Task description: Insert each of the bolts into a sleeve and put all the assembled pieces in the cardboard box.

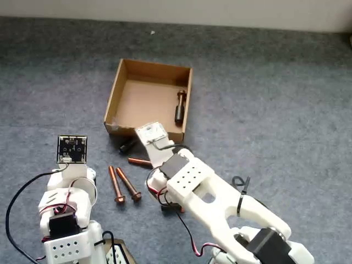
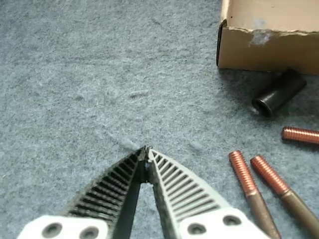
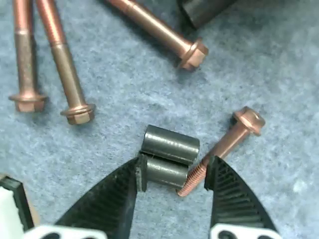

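My right gripper (image 3: 172, 175) hangs open just above the carpet. Between its fingers lie a black sleeve (image 3: 166, 172) and the threaded tip of a copper bolt (image 3: 227, 147). A second sleeve (image 3: 170, 144) lies against the first. Three more bolts (image 3: 22, 59) (image 3: 62, 64) (image 3: 159, 32) lie beyond, and another sleeve (image 3: 204, 10) lies past them. The cardboard box (image 1: 117, 91) holds one assembled piece (image 1: 180, 107). My left gripper (image 2: 145, 152) is shut and empty over bare carpet, left of two bolts (image 2: 246, 179) (image 2: 279, 186) and a sleeve (image 2: 279, 92).
All of it sits on grey carpet. The right arm (image 1: 190, 179) covers the ground just in front of the box. The left arm (image 1: 66, 209) stands at the near left. Open carpet stretches to the left and right of the box.
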Tool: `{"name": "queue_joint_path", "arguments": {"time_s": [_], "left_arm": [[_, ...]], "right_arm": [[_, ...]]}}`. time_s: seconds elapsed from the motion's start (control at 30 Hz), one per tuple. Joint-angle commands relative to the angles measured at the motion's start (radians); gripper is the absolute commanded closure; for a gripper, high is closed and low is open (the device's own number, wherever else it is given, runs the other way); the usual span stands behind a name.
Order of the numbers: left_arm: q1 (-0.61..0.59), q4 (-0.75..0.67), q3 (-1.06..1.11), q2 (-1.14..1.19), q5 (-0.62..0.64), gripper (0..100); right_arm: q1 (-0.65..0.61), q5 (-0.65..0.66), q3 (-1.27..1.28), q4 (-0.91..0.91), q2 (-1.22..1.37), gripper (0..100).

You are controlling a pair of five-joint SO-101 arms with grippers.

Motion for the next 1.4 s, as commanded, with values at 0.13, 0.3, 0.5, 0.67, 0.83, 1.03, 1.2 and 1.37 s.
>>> {"name": "queue_joint_path", "arguments": {"time_s": [0.13,0.3,0.5,0.67,0.83,1.03,1.2,1.37], "left_arm": [[-0.01,-0.011,-0.005,-0.007,-0.006,98],[-0.01,-0.011,-0.004,-0.007,-0.006,98],[-0.01,-0.011,-0.004,-0.007,-0.006,98],[-0.01,-0.011,-0.004,-0.007,-0.006,98],[-0.01,-0.011,-0.004,-0.007,-0.006,98],[-0.01,-0.011,-0.004,-0.007,-0.006,98],[-0.01,-0.011,-0.004,-0.007,-0.006,98],[-0.01,-0.015,-0.004,-0.007,-0.008,98]], "right_arm": [[-0.008,0.272,-0.002,-0.012,0.051,81.5],[-0.008,0.387,-0.005,-0.016,0.17,81.5],[0.027,0.394,-0.065,-0.073,0.263,81.5],[0.07,0.436,-0.064,-0.113,0.326,81.5],[0.101,0.489,-0.068,-0.113,0.371,82.2],[0.097,0.489,-0.102,-0.107,0.369,99.5],[0.102,0.434,-0.116,-0.059,0.274,99.5],[0.127,0.238,-0.114,-0.035,0.047,99.5]]}}
